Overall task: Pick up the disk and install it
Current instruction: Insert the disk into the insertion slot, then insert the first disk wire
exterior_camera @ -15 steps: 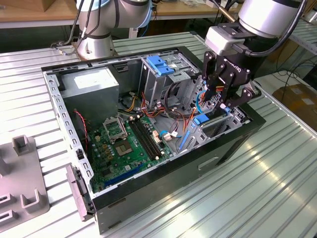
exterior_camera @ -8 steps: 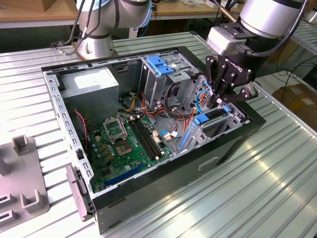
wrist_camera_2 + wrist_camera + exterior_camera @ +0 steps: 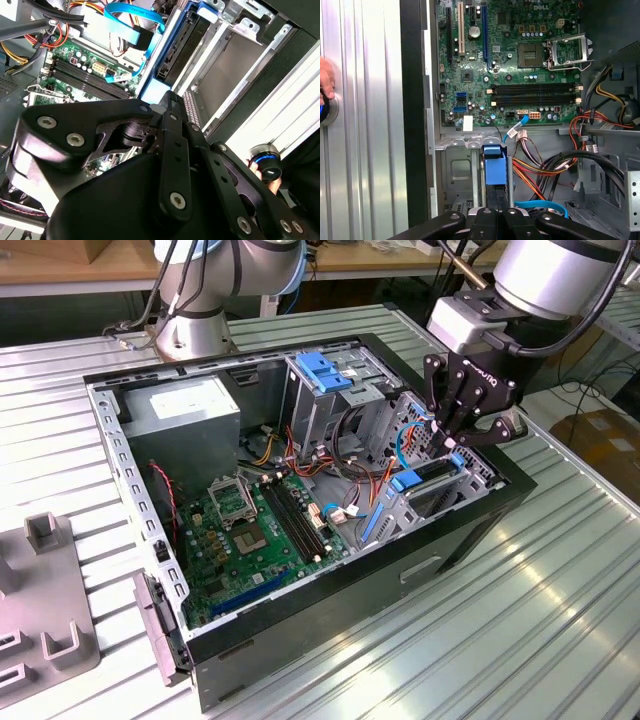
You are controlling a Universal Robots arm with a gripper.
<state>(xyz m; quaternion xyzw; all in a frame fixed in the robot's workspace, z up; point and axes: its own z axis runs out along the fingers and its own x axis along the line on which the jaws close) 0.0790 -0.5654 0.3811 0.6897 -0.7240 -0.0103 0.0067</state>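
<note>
The disk [image 3: 428, 478], grey with blue rails, sits edge-up and tilted in the drive bay at the exterior view's right end of the open computer case [image 3: 470, 540]. My gripper [image 3: 454, 438] hangs right over the disk's far upper edge, fingers drawn together, tips at or on that edge. In the first wrist view the disk's blue rail end [image 3: 495, 167] lies just beyond my gripper [image 3: 499, 216]. In the second wrist view the disk [image 3: 172, 47] stands in its metal bay beyond my gripper [image 3: 171, 102].
The green motherboard [image 3: 255, 530], the grey power supply box [image 3: 185, 415] and bundles of cables [image 3: 345, 455] share the case. A blue latch [image 3: 325, 370] tops the upper drive cage. A person's hand [image 3: 325, 80] rests on a round button [image 3: 267, 165] on the ribbed table [image 3: 560, 620]. A grey fixture [image 3: 40, 590] lies left.
</note>
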